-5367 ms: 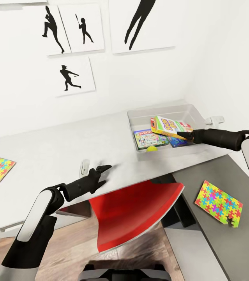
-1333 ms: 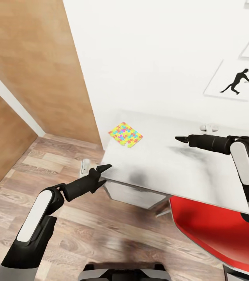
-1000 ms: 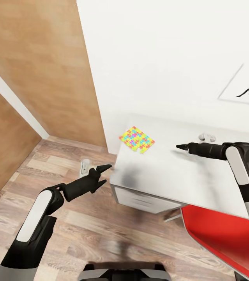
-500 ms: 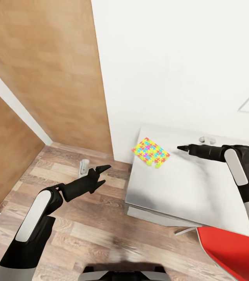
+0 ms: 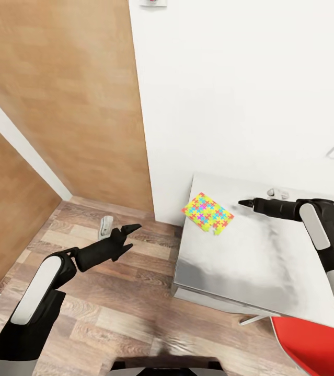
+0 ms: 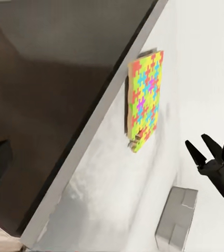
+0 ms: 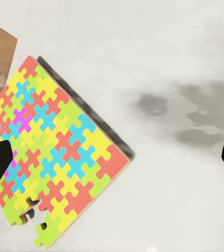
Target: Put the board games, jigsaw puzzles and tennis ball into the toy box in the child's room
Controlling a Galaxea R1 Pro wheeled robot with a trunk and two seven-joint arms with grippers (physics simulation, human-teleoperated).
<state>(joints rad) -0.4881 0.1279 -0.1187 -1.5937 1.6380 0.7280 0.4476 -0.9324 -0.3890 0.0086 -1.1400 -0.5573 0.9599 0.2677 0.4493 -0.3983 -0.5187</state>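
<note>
The left gripper [image 5: 115,234] hangs over the wood plank floor [image 5: 109,292], jaws spread, empty. A jigsaw puzzle [image 5: 208,213] lies flat at the table's [image 5: 240,261] far left corner. The right gripper [image 5: 261,198] hovers just beside it, jaws spread wide.

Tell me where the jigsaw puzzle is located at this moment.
In the head view, the jigsaw puzzle lies flat at the left end of the table, near the white wall, just ahead of the right gripper.
</note>
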